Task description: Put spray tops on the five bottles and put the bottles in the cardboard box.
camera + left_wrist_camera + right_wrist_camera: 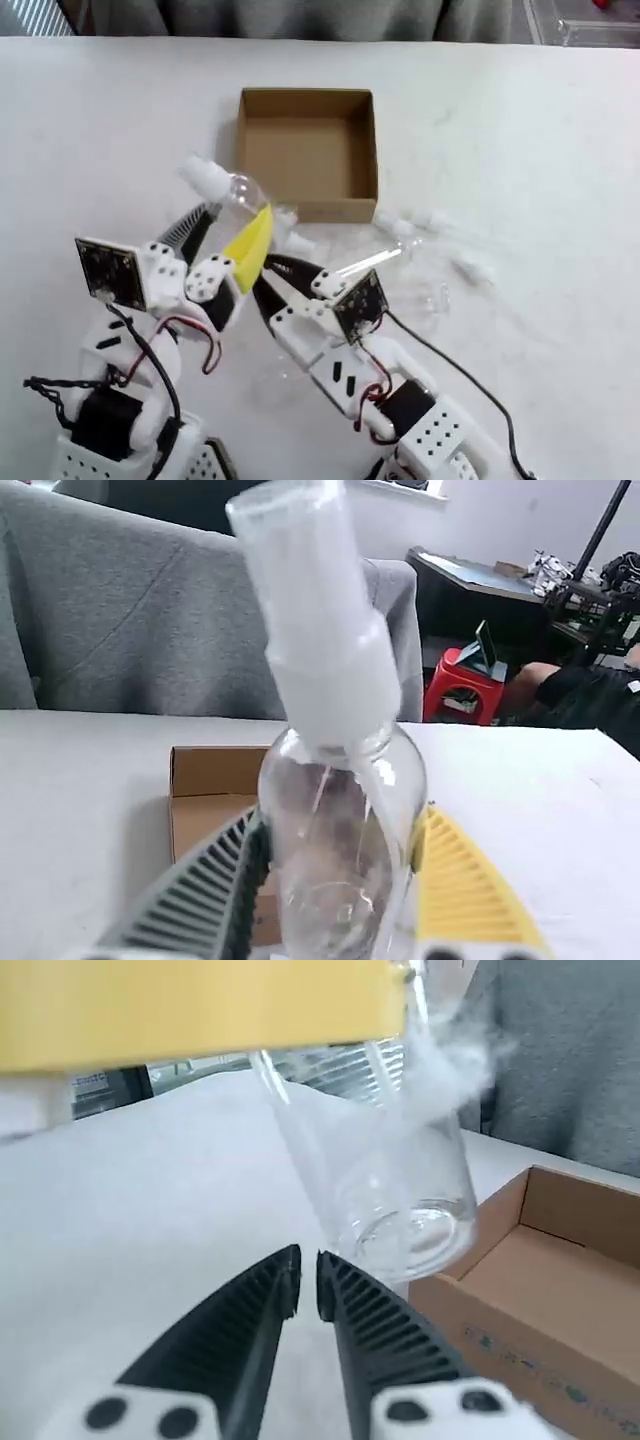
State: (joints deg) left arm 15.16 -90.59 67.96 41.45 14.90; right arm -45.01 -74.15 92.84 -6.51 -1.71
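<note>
Left claw (236,215) is gripping a clear bottle (340,860) with its spray top (320,630) on, hovering beside the empty cardboard box (308,150). I'm guessing boxing is coming next: swing over, lower, release. Right claw (308,1258) is sitting nearly closed on nothing. Clear bits (420,225), probably more bottles, are lying on the white desk (520,130), with a grey sofa (120,620) behind.

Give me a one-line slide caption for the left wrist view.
A clear bottle with a spray top on its neck, held between grey and yellow fingers, with the cardboard box behind.
</note>
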